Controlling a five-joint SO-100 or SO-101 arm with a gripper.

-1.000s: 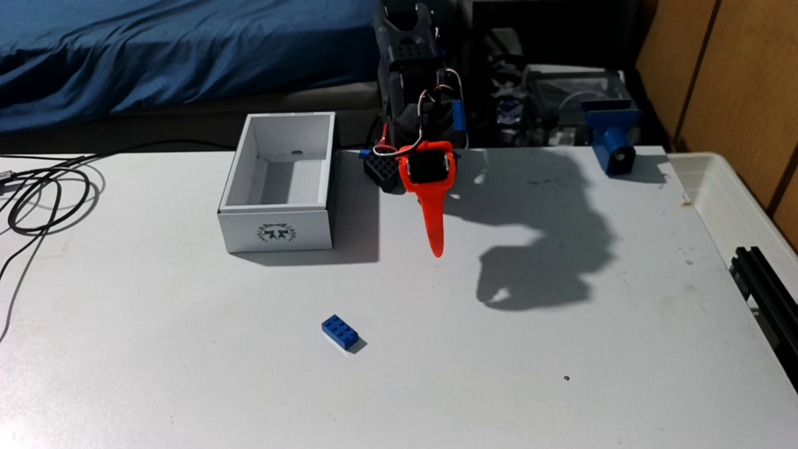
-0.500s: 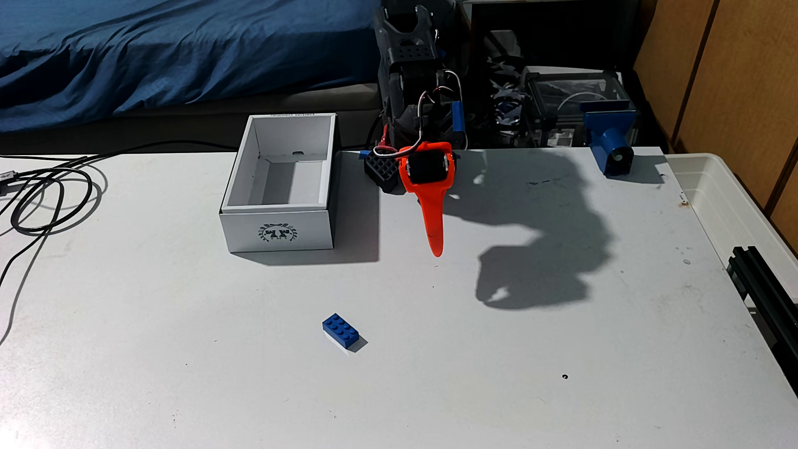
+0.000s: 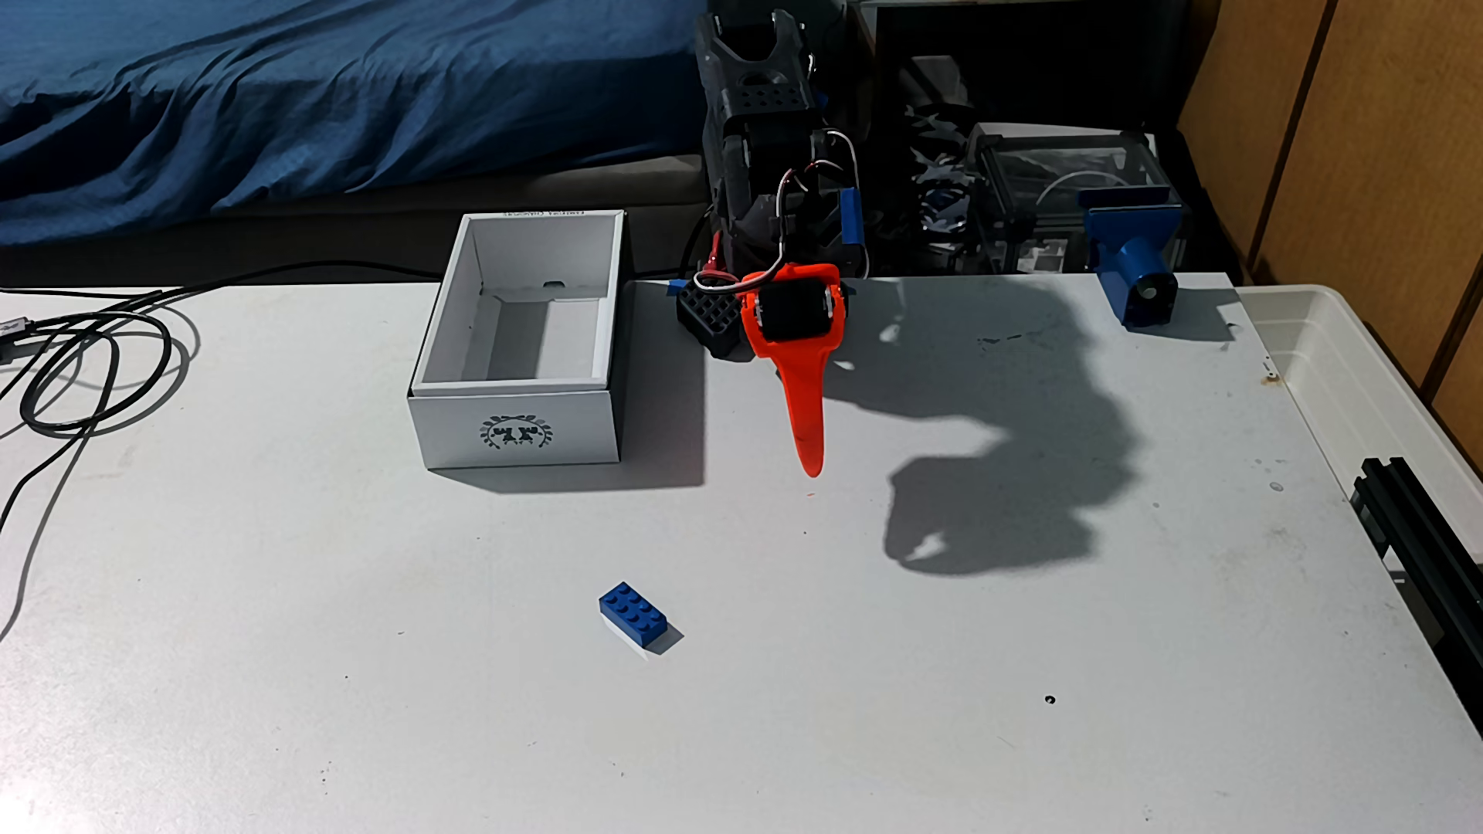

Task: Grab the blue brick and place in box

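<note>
white table (image 3: 963, 722), surface scuffed and speckled, lit hard from the left; shadows fall rightward. rumpled blue bedding (image 3: 281, 104) behind its far edge. wooden panels (image 3: 1324, 144) at right. coiled black cables (image 3: 88, 369) at left edge.

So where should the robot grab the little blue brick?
Probably from straight above, pinching the blue brick's two long smooth sides. It lies flat, bumps up, turned slantwise on the table, so the gripper would need to twist to match.

Coiled black cables (image 3: 88, 369) at table (image 3: 883, 722) left, blue mount (image 3: 1135, 257) far right, blue bedsheet (image 3: 281, 96) behind
</note>
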